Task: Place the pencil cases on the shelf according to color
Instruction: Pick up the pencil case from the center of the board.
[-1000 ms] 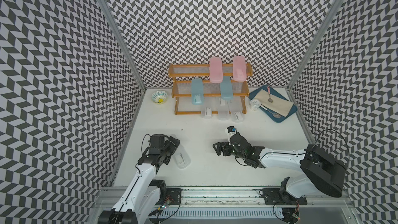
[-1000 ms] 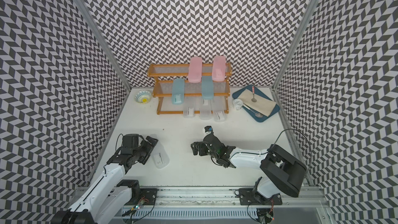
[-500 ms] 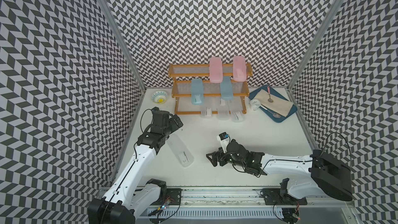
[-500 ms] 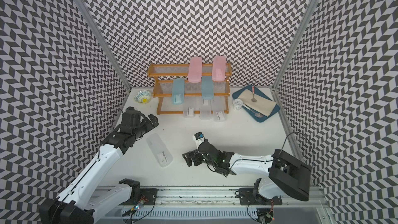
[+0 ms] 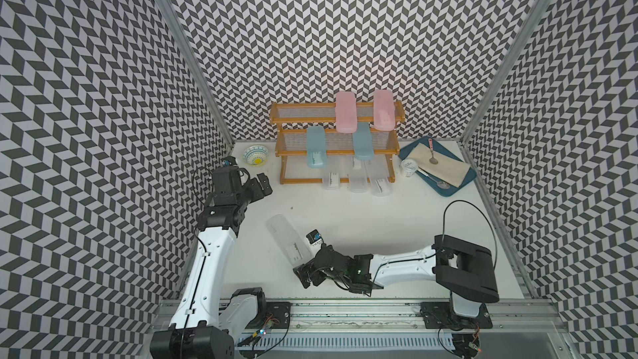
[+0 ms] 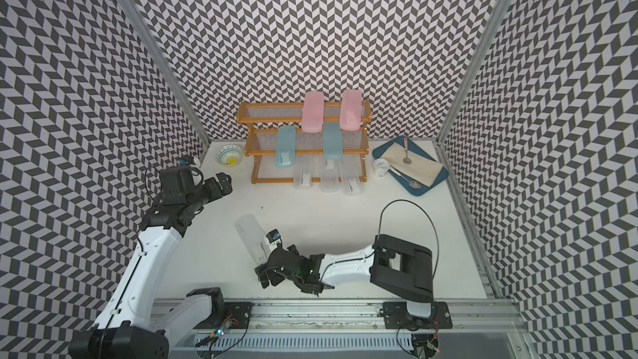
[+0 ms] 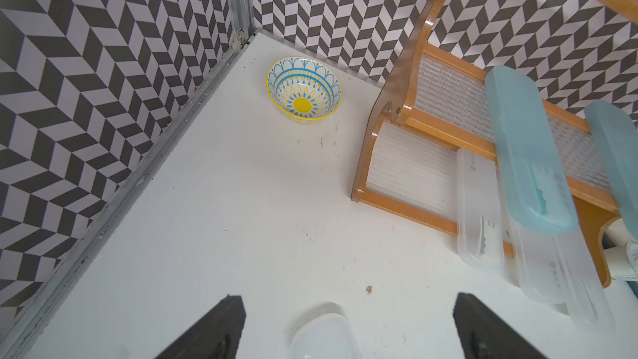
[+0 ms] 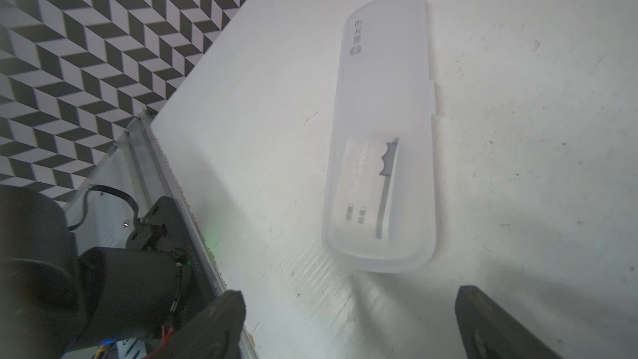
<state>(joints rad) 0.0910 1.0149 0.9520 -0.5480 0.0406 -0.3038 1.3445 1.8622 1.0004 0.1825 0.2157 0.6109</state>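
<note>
Fingers (image 7: pixel 221 322) of left gripper (image 7: pixel 348 297) and right gripper (image 8: pixel 348 291) are spread wide, nothing held. Clear pencil case (image 8: pixel 379 132) is seen, likely untouched, just ahead of the right wrist.

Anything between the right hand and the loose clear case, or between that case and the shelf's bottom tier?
Nothing visible. The open right hand faces the clear case across bare table, and bare table runs from it to the shelf. Three clear cases fill the bottom tier's middle and right; its left part is free.
</note>
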